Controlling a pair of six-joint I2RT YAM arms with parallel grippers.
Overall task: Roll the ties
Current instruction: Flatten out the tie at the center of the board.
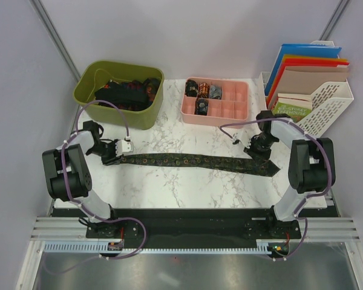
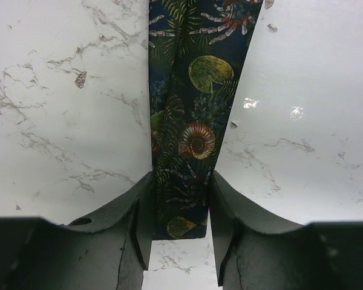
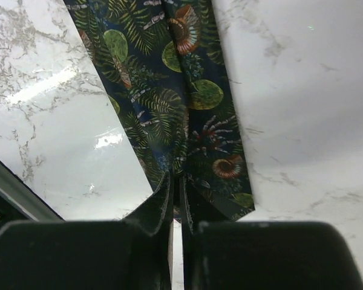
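Note:
One tie (image 1: 193, 162), dark with a green fern and shell print, lies flat across the marble table from left to right. My left gripper (image 1: 113, 153) is at its narrow end. In the left wrist view the open left gripper (image 2: 181, 178) straddles that end of the tie (image 2: 193, 90), with a finger along each edge. My right gripper (image 1: 260, 158) is at the wide end. In the right wrist view the right gripper (image 3: 176, 178) is shut, pinching the middle fold of the tie (image 3: 169, 90) near its pointed tip. Rolled ties (image 1: 202, 90) sit in the pink tray.
A green bin (image 1: 118, 115) at the back left holds a heap of loose ties (image 1: 130, 93). The pink compartment tray (image 1: 230, 116) stands at the back middle. A white file rack (image 1: 330, 106) with coloured folders is at the back right. Purple cables loop over both arms.

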